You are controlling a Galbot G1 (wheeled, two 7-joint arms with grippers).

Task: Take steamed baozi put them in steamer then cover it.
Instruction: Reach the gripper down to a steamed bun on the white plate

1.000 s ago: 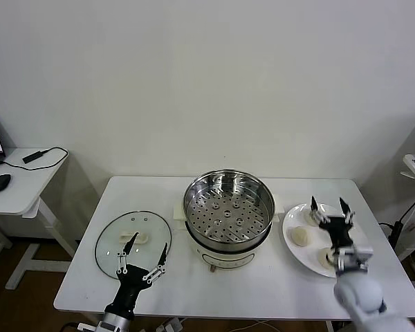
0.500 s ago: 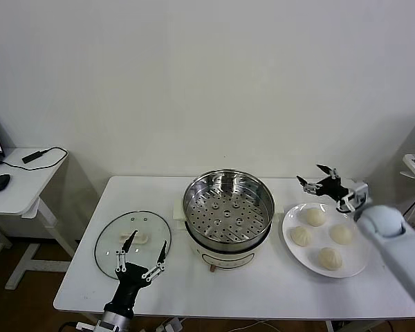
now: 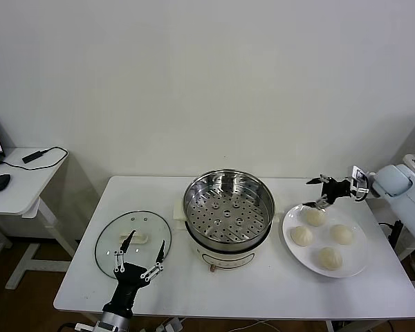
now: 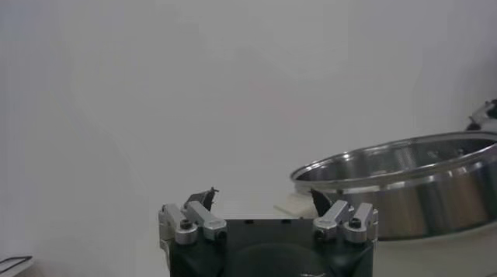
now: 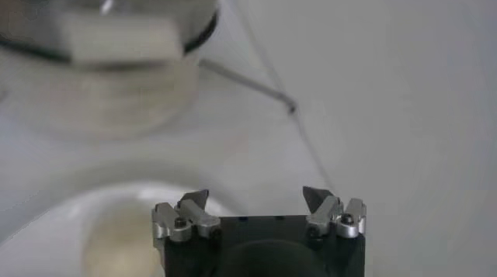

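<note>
Above the far edge of the plate (image 3: 355,266), at the right end of the white table (image 3: 263,290), the right gripper (image 3: 321,193) hangs with its fingers spread wide and nothing between them, reaching in from the table's right side. Just below and in front of it lie the four steamed baozi (image 3: 314,216) on that plate, the farthest bun nearest the fingertips and not touched. The steamer (image 3: 228,207) stands at the middle of the table, its perforated tray bare, just beside the plate. At the left end the cover (image 3: 133,242) lies flat about midway between the front and back edges. The left gripper (image 3: 140,250) is poised over the cover's near rim, its fingers likewise apart and holding nothing.
</note>
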